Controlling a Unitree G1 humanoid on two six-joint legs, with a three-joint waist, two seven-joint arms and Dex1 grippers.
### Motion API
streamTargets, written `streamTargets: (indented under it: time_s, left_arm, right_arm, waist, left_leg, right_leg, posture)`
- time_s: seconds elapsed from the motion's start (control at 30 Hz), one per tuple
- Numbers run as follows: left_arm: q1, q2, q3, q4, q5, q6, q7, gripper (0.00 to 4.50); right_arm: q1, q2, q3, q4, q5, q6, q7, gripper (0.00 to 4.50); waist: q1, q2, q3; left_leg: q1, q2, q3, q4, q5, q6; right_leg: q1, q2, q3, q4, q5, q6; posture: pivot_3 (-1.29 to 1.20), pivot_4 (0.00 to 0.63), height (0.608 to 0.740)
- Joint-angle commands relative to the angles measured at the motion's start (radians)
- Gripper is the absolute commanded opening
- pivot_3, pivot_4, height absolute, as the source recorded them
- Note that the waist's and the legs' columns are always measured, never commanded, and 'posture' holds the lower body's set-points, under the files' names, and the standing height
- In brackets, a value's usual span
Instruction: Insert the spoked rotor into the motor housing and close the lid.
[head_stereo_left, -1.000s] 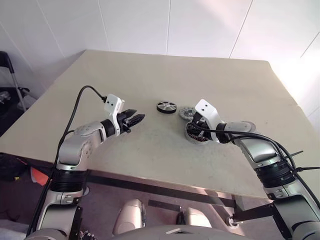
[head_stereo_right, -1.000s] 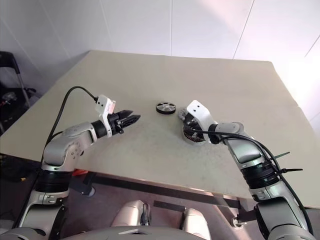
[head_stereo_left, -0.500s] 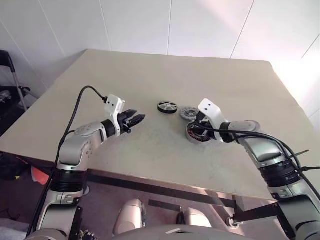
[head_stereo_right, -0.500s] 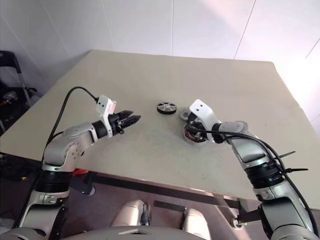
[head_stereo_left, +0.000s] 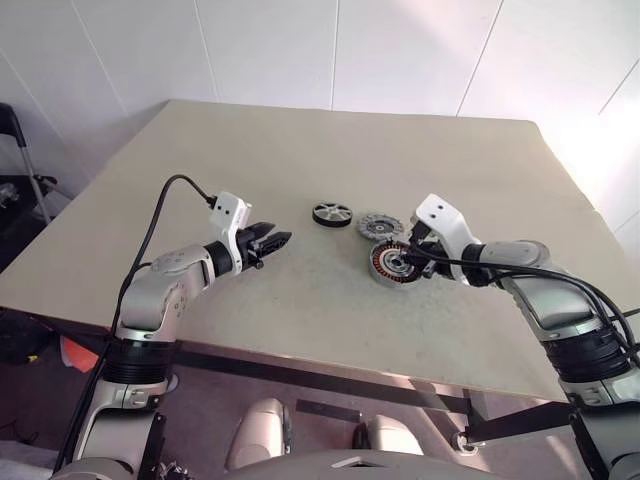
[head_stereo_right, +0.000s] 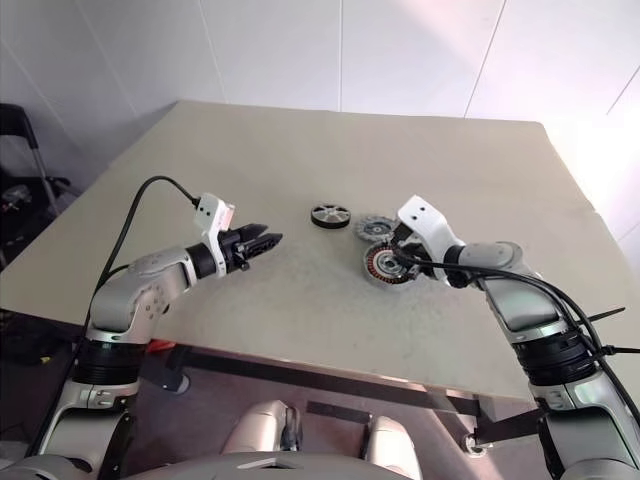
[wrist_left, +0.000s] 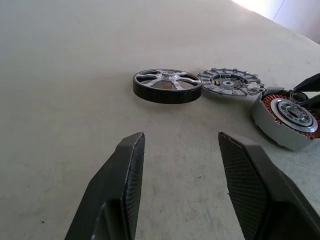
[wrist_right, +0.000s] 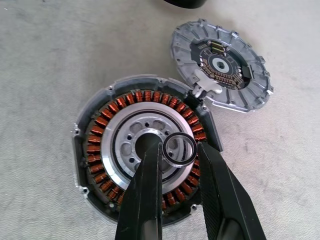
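Observation:
The spoked rotor (head_stereo_left: 332, 213) lies flat on the table, a black wheel with silver spokes (wrist_left: 167, 85). Beside it to the right lies the grey ribbed lid (head_stereo_left: 379, 226) (wrist_right: 220, 65), face up. It touches the motor housing (head_stereo_left: 393, 263) (wrist_right: 142, 150), whose copper windings ring a silver hub. My right gripper (head_stereo_left: 412, 252) hangs over the housing's right side, shut on a tiny metal ring (wrist_right: 180, 149) between its fingertips. My left gripper (head_stereo_left: 280, 238) is open (wrist_left: 180, 137), level above the table and left of the rotor, with nothing in it.
The beige table (head_stereo_left: 300, 150) has bare room all round the three parts. Its front edge runs close below both arms. A dark frame (head_stereo_left: 15, 130) stands off the table's left side.
My right gripper has drawn back to the right and risen a little with the ring, uncovering the housing. The left arm and the parts have not moved.

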Motion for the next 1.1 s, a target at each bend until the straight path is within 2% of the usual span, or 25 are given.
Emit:
streamTargets:
  time_s: [0.03, 0.43, 0.57, 0.63, 1.1]
  left_arm:
    - [-0.024, 0.007, 0.004, -0.015, -0.009, -0.022, -0.004, 2.47]
    - [-0.018, 0.011, 0.007, -0.019, -0.008, -0.022, -0.001, 2.47]
    - [-0.019, 0.012, 0.008, -0.013, -0.005, -0.025, -0.001, 2.47]
    - [-0.019, 0.012, 0.008, -0.011, -0.004, -0.026, -0.001, 2.47]
    - [-0.019, 0.016, 0.005, -0.006, -0.002, -0.030, -0.001, 2.47]
  right_arm:
    - [0.000, 0.006, -0.028, -0.054, 0.020, 0.011, -0.005, 0.91]
    - [0.017, 0.023, 0.000, 0.003, 0.006, -0.009, -0.018, 0.91]
    - [0.015, 0.028, -0.001, 0.005, 0.011, -0.009, -0.016, 0.91]
    - [0.013, 0.030, -0.001, 0.001, 0.013, -0.007, -0.016, 0.74]
    - [0.008, 0.025, -0.007, -0.025, 0.020, -0.006, -0.011, 0.74]
  waist:
    - [0.000, 0.000, 0.000]
    - [0.000, 0.000, 0.000]
    - [0.000, 0.000, 0.000]
    - [0.000, 0.000, 0.000]
    - [0.000, 0.000, 0.000]
  left_leg:
    - [0.000, 0.000, 0.000, 0.000, 0.000, 0.000]
    - [0.000, 0.000, 0.000, 0.000, 0.000, 0.000]
    - [0.000, 0.000, 0.000, 0.000, 0.000, 0.000]
    - [0.000, 0.000, 0.000, 0.000, 0.000, 0.000]
    - [0.000, 0.000, 0.000, 0.000, 0.000, 0.000]
  right_leg:
    - [0.000, 0.000, 0.000, 0.000, 0.000, 0.000]
    - [0.000, 0.000, 0.000, 0.000, 0.000, 0.000]
    - [0.000, 0.000, 0.000, 0.000, 0.000, 0.000]
    - [0.000, 0.000, 0.000, 0.000, 0.000, 0.000]
    - [0.000, 0.000, 0.000, 0.000, 0.000, 0.000]
  posture:
    - [0.00, 0.000, 0.740]
    - [0.00, 0.000, 0.740]
    - [0.00, 0.000, 0.740]
    - [0.00, 0.000, 0.740]
    - [0.00, 0.000, 0.740]
